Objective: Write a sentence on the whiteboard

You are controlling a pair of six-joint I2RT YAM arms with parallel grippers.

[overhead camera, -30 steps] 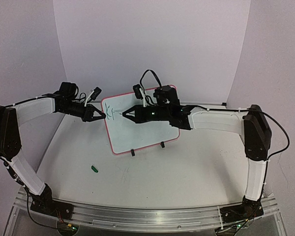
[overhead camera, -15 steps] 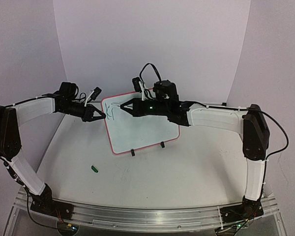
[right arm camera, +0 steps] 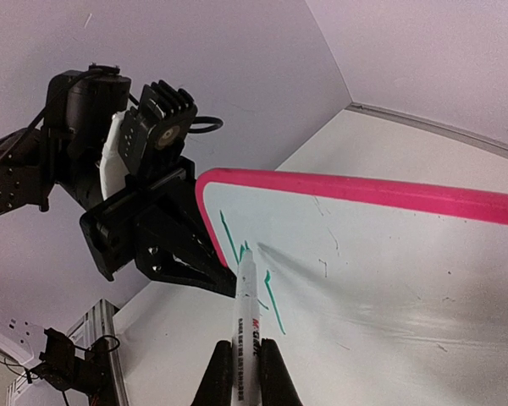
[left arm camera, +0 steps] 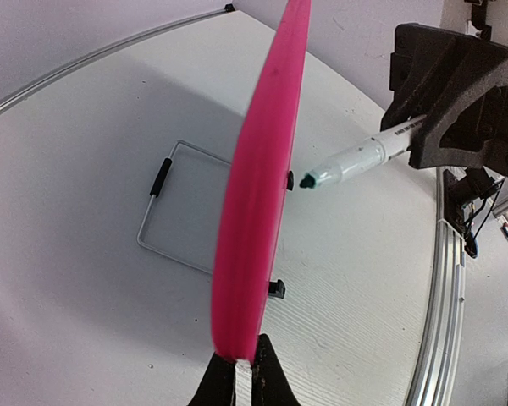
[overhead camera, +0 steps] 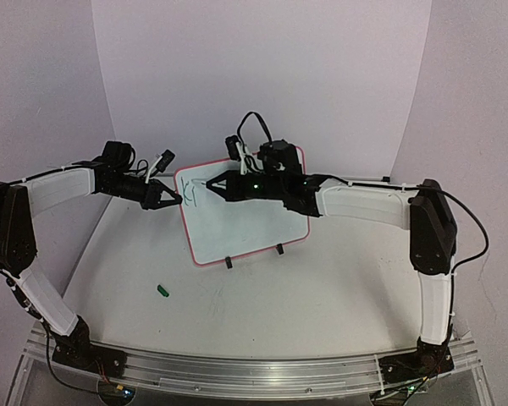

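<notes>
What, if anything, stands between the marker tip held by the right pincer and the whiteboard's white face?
Nothing visible does. The marker in the right pincer points straight at the whiteboard beside the green strokes. The left pincer clamps the board's edge, off to the side of that path.

Whiteboard point(overhead camera: 245, 224), red-framed, is standing on two black feet at the frame's centre. The left gripper point(overhead camera: 177, 200) is reaching in from the left and pinching the board's left edge. The right gripper point(overhead camera: 212, 184) is reaching in from the right and holding a marker point(overhead camera: 198, 180) near the board's upper left corner, just above green strokes point(overhead camera: 189, 196). A small green object point(overhead camera: 162, 290) is lying on the table point(overhead camera: 322, 296) at lower left.
</notes>
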